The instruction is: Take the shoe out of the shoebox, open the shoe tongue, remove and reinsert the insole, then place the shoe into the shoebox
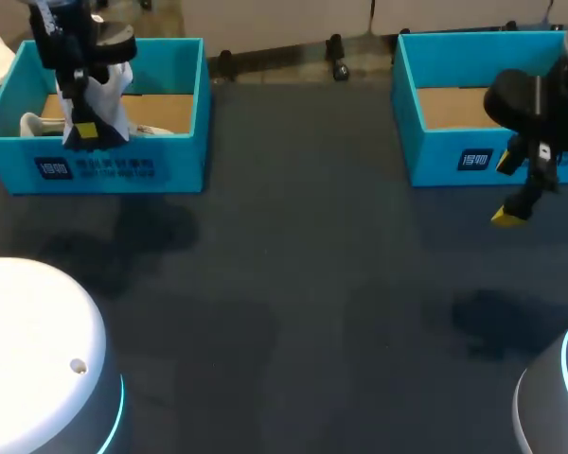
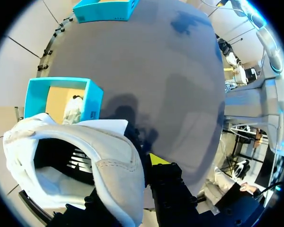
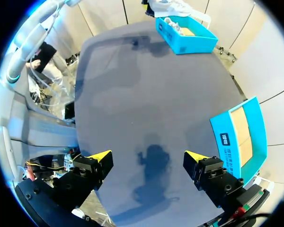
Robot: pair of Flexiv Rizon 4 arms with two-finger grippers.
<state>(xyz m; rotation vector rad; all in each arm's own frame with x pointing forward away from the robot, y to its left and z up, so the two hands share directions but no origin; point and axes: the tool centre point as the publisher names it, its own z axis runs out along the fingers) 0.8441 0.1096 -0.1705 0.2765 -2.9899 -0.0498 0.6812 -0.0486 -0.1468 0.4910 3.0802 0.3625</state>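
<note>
The left tool (image 1: 83,132) pinches the white shoe (image 1: 112,102) by its collar above the shoebox (image 1: 170,161) at the desk's (image 1: 293,284) far left corner. That thin grip might slip. The right tool (image 3: 148,160) hangs spread, empty.

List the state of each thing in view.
Left end effector: shut on white shoe.
White shoe: held up over left shoebox.
Left shoebox: open, another white shoe inside.
Right shoebox: open, upright.
Right end effector: open, empty, above table.

light: dim, overhead | shadows: soft dark blotches on table (image 1: 293,378) | head view darkest
</note>
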